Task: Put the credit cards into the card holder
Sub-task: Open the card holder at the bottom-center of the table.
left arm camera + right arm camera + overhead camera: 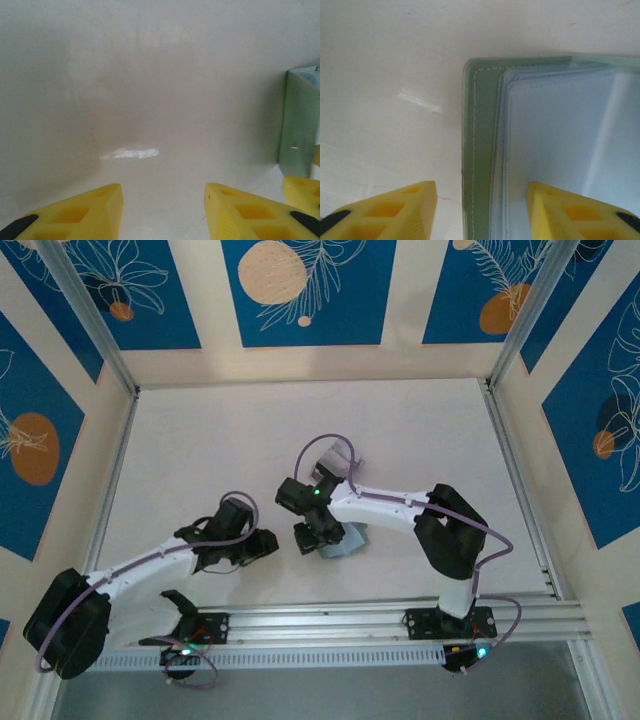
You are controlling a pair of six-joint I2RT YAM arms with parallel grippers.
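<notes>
A white table [250,430] fills a booth of cream walls set with blue panels [305,290] printed with leaves and orange discs. The card holder [348,540] lies open near the table's middle, just ahead of the rail [330,620] that carries the 2 arms. In the right wrist view its sage-green cover [480,150] with a stitched edge lies flat, and pale blue clear sleeves [570,150] are stacked on it. Whether any card sits in the sleeves cannot be told. The right gripper [312,532] hangs over the holder's left edge. Its 2 yellow fingers [395,210] stand well apart on either side of the green border, clamped on nothing. The left gripper [258,545] is just to the left, low over bare table. Its fingers [75,215] are also spread, with nothing between them. In its view the holder [300,125] shows at the right edge, with a yellow finger of the right gripper [300,187] beside it. Beyond the right wrist a pale grey item [350,455] lies partly behind a lilac cable [300,455], too hidden to identify.
</notes>
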